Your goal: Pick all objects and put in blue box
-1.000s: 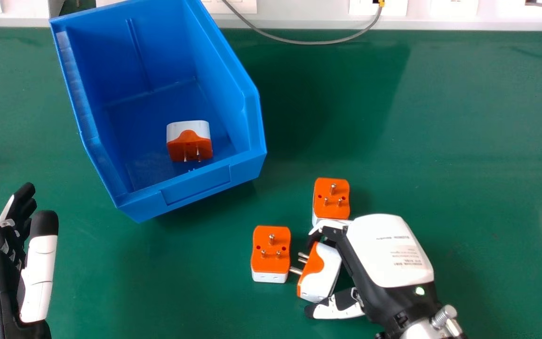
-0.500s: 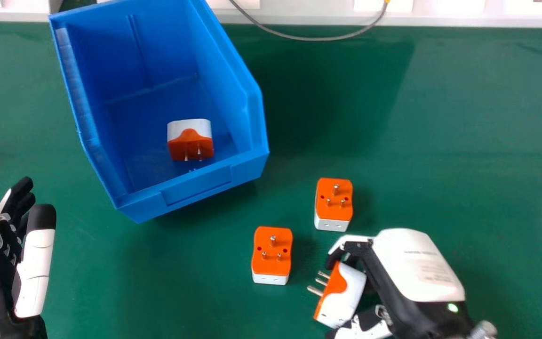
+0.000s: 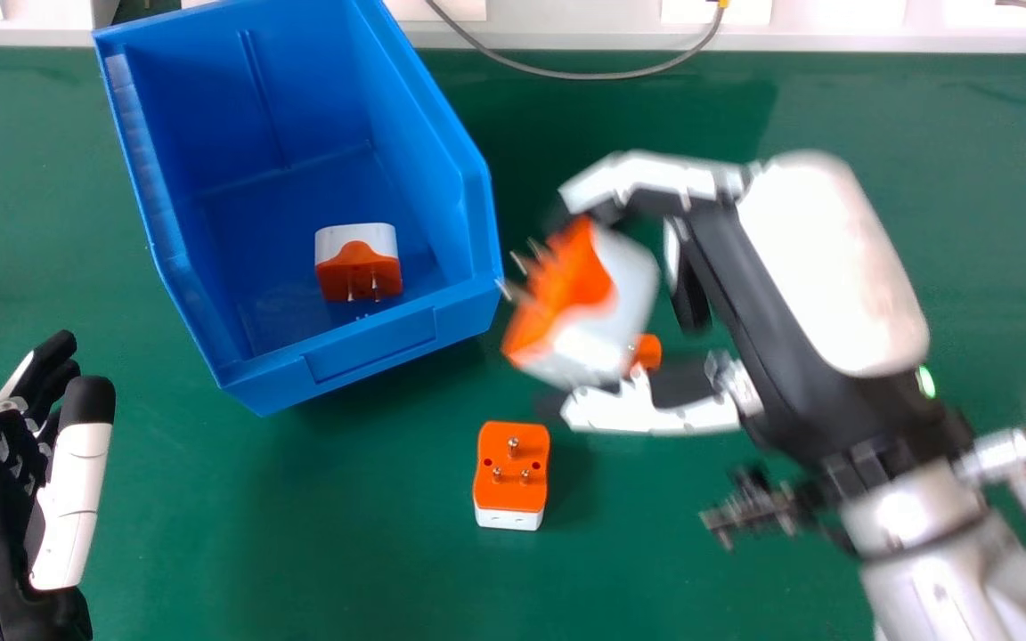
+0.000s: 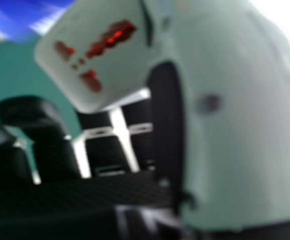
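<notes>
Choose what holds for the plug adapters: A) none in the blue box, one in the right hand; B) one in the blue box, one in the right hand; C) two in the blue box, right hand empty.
B: one plug adapter lies in the blue box, and the right hand grips another adapter between thumb and fingers.

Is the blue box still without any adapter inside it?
No, in the head view an orange and white adapter lies on the floor of the blue box.
</notes>
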Tool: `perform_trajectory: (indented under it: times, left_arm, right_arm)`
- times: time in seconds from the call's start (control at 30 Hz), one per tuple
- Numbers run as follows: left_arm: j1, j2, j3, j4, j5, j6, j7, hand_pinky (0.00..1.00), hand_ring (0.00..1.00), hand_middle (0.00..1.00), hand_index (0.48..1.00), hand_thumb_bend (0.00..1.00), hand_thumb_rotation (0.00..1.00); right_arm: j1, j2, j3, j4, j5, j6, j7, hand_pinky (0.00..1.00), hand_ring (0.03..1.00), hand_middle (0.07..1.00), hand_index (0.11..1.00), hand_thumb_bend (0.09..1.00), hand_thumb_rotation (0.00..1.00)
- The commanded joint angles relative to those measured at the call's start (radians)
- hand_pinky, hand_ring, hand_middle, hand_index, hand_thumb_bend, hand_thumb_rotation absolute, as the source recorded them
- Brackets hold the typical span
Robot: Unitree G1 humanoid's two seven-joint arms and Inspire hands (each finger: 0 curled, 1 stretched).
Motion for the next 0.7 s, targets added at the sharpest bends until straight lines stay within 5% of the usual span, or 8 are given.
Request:
perform_trajectory:
  times: [0.0, 0.07, 0.2, 0.67]
  left_arm:
    - [-0.008, 0.007, 0.004, -0.020, 0.000, -0.011, 0.002, 0.80, 0.83, 0.83, 0.843, 0.96, 0.78]
    - [-0.008, 0.008, 0.004, -0.020, -0.001, -0.012, 0.001, 0.81, 0.83, 0.83, 0.841, 0.96, 0.77]
    - [-0.010, 0.009, 0.004, -0.015, 0.002, -0.018, 0.000, 0.82, 0.83, 0.83, 0.840, 0.94, 0.77]
    - [0.001, 0.005, 0.003, -0.029, 0.004, -0.013, 0.001, 0.82, 0.83, 0.83, 0.839, 0.93, 0.76]
  right_arm:
    - [-0.159, 0.042, 0.018, 0.096, -0.012, -0.084, -0.074, 0.02, 0.064, 0.347, 0.476, 0.506, 0.02]
    - [-0.239, 0.060, 0.030, 0.167, -0.022, -0.118, -0.096, 0.02, 0.055, 0.184, 0.471, 0.494, 0.09]
    - [-0.378, 0.124, 0.075, 0.273, -0.069, -0.094, -0.080, 0.03, 0.071, 0.143, 0.470, 0.489, 0.12]
    - [-0.691, 0.309, 0.153, 0.778, -0.091, -0.064, -0.159, 0.11, 0.173, 0.259, 0.473, 0.487, 0.13]
